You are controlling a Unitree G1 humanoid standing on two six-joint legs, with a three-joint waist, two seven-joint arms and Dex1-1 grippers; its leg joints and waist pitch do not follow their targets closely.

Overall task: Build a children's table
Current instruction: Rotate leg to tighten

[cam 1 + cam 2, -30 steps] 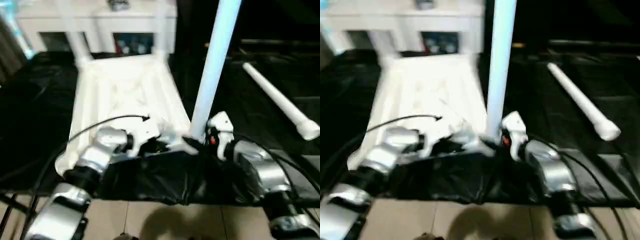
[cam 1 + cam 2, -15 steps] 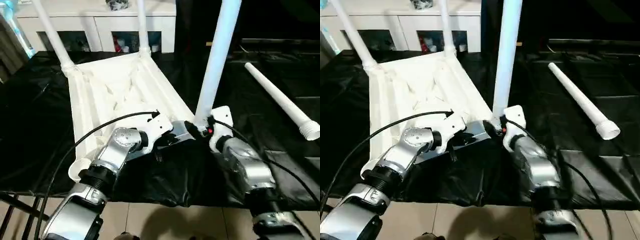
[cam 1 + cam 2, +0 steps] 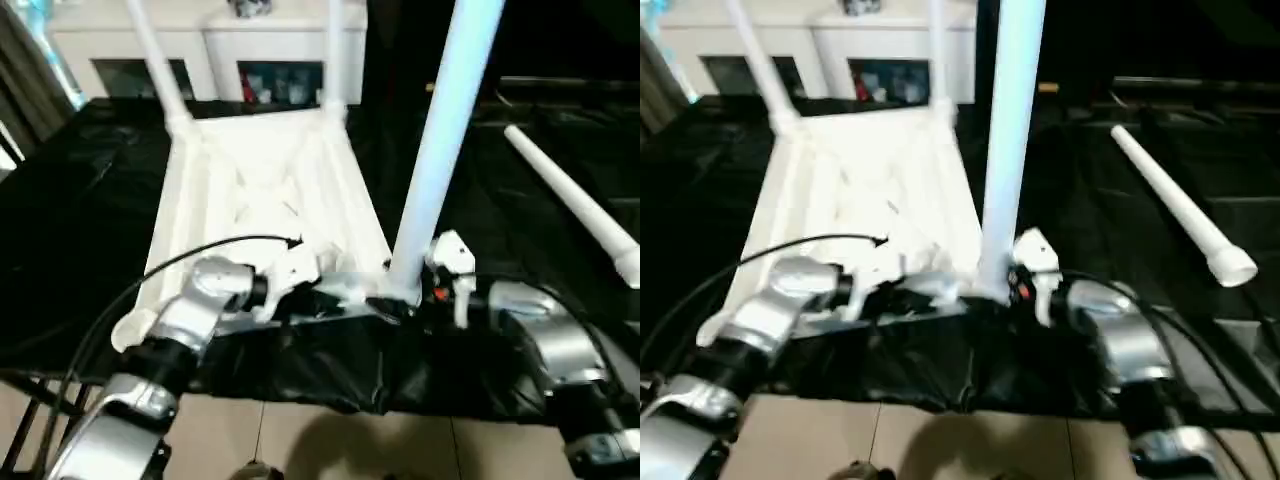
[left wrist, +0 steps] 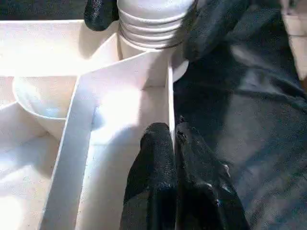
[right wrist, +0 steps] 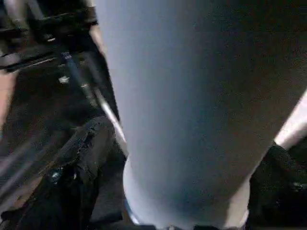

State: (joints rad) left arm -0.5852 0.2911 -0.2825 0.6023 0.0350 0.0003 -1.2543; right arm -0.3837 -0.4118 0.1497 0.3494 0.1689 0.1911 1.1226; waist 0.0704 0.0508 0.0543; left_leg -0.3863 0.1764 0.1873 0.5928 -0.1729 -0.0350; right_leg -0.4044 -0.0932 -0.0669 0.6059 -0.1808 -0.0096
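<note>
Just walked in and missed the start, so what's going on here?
A humanoid robot is putting together a children's table. The white tabletop lies underside up on the black-covered work table. Two legs stand in its far corners. The right gripper clasps a third leg upright at the near corner socket, while the left gripper pinches the tabletop's edge. A fourth leg lies loose to the right.

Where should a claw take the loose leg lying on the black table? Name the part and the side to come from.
Take the loose leg at mid-shaft, from above, with the fingers across its width. It lies flat and diagonal on the black table with open cloth on both sides. The shaft is round and even there, while the near end flares into a ribbed collar, probably a poorer hold.
</note>
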